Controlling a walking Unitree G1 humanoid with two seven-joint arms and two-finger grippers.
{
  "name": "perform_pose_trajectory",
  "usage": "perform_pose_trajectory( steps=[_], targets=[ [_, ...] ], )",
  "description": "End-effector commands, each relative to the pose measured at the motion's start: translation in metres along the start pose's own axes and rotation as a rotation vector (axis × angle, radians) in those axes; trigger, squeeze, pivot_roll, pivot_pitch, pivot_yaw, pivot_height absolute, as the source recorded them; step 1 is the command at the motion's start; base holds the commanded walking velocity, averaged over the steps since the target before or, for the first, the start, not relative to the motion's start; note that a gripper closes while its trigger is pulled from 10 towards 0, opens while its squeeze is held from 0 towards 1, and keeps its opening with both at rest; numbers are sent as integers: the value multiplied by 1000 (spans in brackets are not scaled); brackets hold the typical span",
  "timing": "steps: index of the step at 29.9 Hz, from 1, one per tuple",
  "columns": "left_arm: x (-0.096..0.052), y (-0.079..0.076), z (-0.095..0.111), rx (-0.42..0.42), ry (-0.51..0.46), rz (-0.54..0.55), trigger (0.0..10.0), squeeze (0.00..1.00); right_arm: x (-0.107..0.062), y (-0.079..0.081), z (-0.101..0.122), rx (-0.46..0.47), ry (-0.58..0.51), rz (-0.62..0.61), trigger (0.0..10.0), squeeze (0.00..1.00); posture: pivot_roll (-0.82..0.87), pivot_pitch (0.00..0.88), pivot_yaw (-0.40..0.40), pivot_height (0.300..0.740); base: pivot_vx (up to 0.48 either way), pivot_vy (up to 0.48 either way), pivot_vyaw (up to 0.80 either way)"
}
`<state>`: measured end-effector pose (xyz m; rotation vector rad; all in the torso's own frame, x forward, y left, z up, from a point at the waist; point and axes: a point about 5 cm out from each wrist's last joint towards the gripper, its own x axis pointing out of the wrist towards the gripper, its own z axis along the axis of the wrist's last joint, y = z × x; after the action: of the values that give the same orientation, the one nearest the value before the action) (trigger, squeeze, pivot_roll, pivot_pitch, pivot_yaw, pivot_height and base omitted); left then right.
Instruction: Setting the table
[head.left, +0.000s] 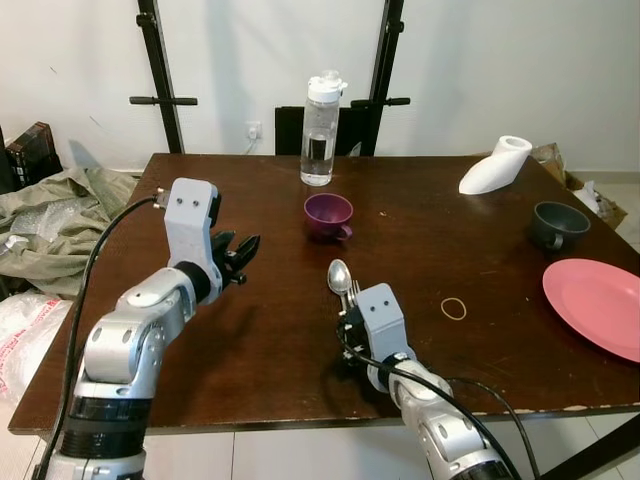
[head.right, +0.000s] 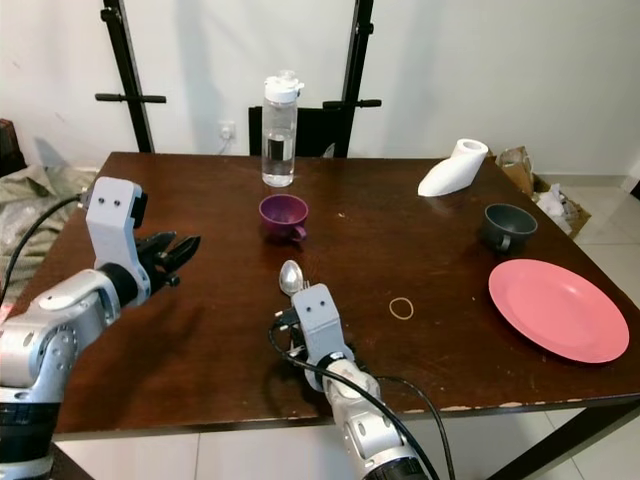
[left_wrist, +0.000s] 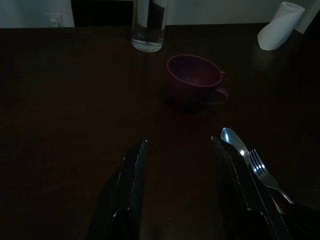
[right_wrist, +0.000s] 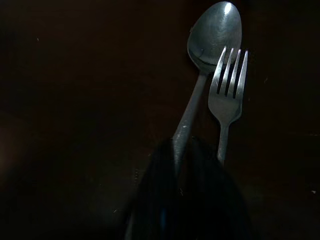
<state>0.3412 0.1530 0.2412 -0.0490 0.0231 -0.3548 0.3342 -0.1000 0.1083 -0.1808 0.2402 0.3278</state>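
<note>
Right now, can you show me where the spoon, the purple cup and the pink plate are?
spoon (right_wrist: 214, 35): right wrist view, on its shiny bowl.
purple cup (head.left: 328, 215): left eye view, on its side wall.
pink plate (head.right: 556, 308): right eye view, on its flat middle.

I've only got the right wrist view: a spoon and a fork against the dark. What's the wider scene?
Observer: The spoon and fork lie on a dark wooden table, just ahead of the right gripper.
Operator: Any plate?
Observer: A pink plate sits near the table's right edge.
Operator: And the left arm?
Observer: The left gripper hovers open above the table, left of a purple cup.
</note>
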Motion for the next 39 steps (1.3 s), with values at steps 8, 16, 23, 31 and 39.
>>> perform_pose_trajectory(
  steps=[8, 16, 23, 31, 39],
  targets=[
    [0, -2, -7, -11, 23, -3, 10000, 0, -8, -12, -2, 61, -5, -29, 0, 0, 66, 100, 37, 740, 0, 0, 0],
    [1, -2, -8, -14, 24, 4, 10000, 0, -20, -28, 46, 52, -188, -55, 0, 0, 61, 93, 33, 740, 0, 0, 0],
    [1, -1, -10, -16, 26, 13, 10000, 0, -31, -41, 53, 19, -191, -86, 4667, 0, 56, 92, 33, 740, 0, 0, 0],
    [2, 0, -9, -13, 26, 14, 10000, 0, -26, -43, 23, 25, -68, -124, 10000, 1000, 61, 96, 35, 740, 0, 0, 0],
    [2, 0, -9, -9, 29, 17, 10000, 0, -19, -29, -1, 22, 37, -73, 10000, 0, 69, 103, 32, 740, 0, 0, 0]
  ],
)
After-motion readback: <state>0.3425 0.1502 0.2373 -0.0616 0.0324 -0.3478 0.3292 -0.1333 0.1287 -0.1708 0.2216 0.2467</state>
